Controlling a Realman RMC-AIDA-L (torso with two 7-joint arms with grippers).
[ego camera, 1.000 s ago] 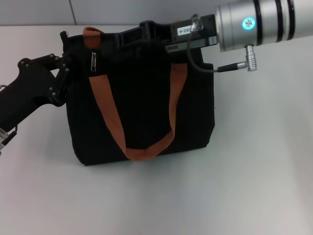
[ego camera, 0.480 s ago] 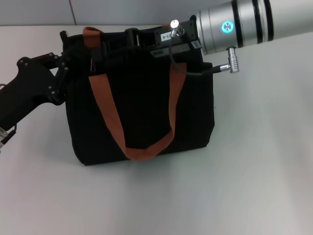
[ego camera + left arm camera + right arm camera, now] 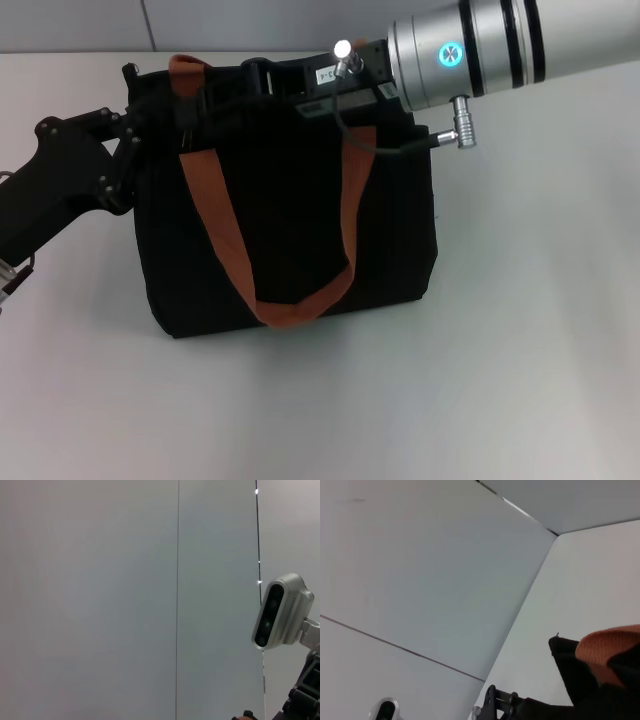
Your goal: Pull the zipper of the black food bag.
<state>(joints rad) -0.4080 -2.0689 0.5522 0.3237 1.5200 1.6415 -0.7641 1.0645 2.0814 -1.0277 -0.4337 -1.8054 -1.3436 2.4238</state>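
The black food bag point(image 3: 290, 230) stands upright in the middle of the head view, its orange-brown strap handles point(image 3: 215, 225) hanging down its front. My left gripper point(image 3: 135, 105) is against the bag's upper left corner. My right gripper point(image 3: 215, 90) reaches in from the right along the bag's top edge, its tip near the left strap. The zipper is mostly hidden, black parts covering the spot below the gripper tip. The right wrist view shows a bag corner point(image 3: 570, 670) and a piece of strap point(image 3: 610, 645).
The bag stands on a white table point(image 3: 500, 380), with a grey wall point(image 3: 80, 25) behind it. The right arm's silver wrist point(image 3: 470, 50) and cable plug point(image 3: 460, 125) hang over the bag's upper right. The left wrist view shows wall panels and a silver camera unit point(image 3: 280, 612).
My right gripper has moved left along the bag's top edge. The silver zipper pull that hung near the left strap a second ago now only partly shows. The left arm and the bag have stayed still.
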